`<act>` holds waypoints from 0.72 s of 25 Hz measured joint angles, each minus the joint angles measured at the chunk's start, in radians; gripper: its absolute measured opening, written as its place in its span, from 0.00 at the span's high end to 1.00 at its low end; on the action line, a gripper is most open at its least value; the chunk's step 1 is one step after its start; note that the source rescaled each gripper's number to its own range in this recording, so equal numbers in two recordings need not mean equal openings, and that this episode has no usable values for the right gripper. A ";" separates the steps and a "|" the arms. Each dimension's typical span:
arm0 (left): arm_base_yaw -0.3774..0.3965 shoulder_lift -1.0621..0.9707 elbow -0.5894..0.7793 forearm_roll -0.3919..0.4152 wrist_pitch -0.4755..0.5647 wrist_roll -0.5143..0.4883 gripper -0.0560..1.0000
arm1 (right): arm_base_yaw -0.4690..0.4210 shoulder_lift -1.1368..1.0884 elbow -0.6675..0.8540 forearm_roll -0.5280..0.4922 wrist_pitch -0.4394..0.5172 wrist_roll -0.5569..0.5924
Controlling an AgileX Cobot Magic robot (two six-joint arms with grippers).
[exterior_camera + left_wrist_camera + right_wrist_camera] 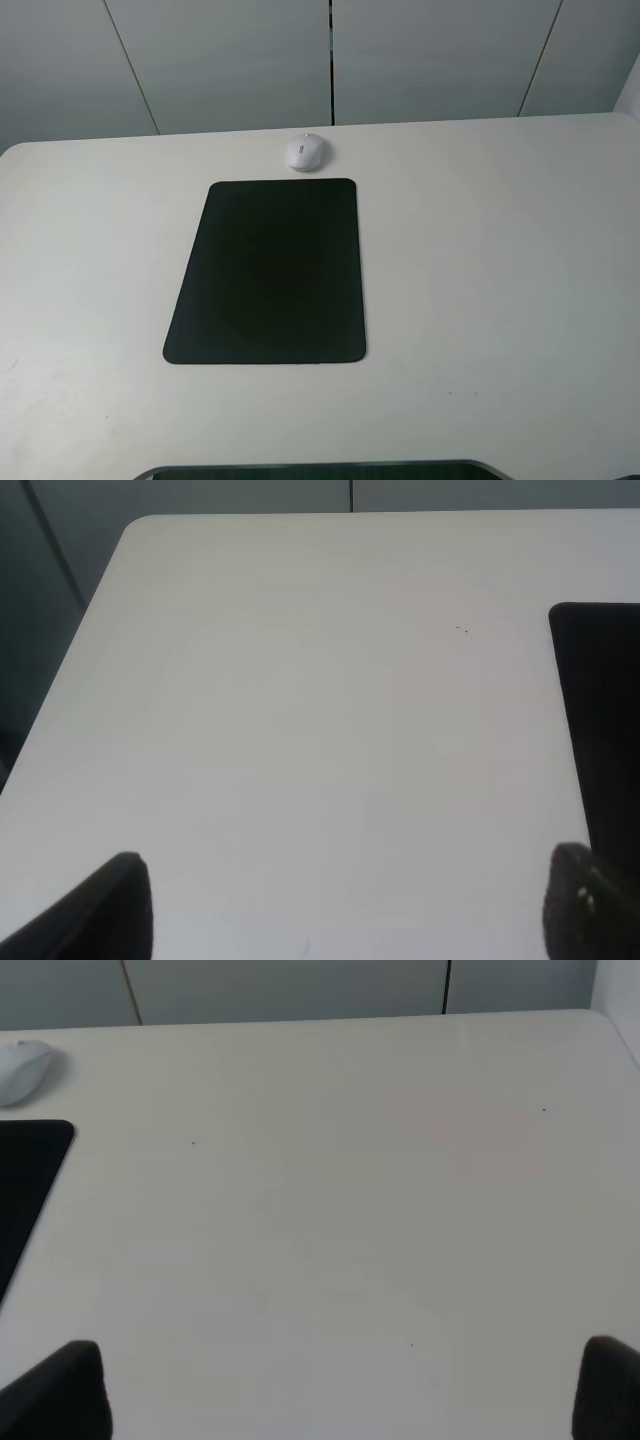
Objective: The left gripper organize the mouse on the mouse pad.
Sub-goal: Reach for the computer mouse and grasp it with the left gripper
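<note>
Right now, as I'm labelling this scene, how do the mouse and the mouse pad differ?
Colour: the mouse is white, the mouse pad matte black. Size: the mouse is far smaller than the mouse pad. Shape: the mouse is a domed oval, the mouse pad a flat rectangle with rounded corners. Both rest on the pale table, the mouse just beyond the mouse pad's far edge, not on it.

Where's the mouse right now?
In the high view the mouse sits on the table just past the far edge of the mouse pad, not on it, near the table's back edge.
</note>
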 joint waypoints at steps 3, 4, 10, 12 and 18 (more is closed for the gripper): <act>0.000 0.000 0.000 0.000 0.000 0.000 0.00 | 0.000 0.000 0.000 0.000 0.000 0.000; 0.000 0.000 0.000 0.000 0.000 0.000 0.00 | 0.000 0.000 0.000 0.000 0.000 0.000; 0.000 0.000 0.000 0.000 0.000 0.000 0.00 | 0.000 0.000 0.000 0.000 0.000 0.000; 0.000 0.000 0.000 0.000 0.000 0.000 0.00 | 0.000 0.000 0.000 0.000 0.000 0.000; 0.000 0.000 0.000 0.000 0.000 0.000 0.00 | 0.000 0.000 0.000 0.000 0.000 0.000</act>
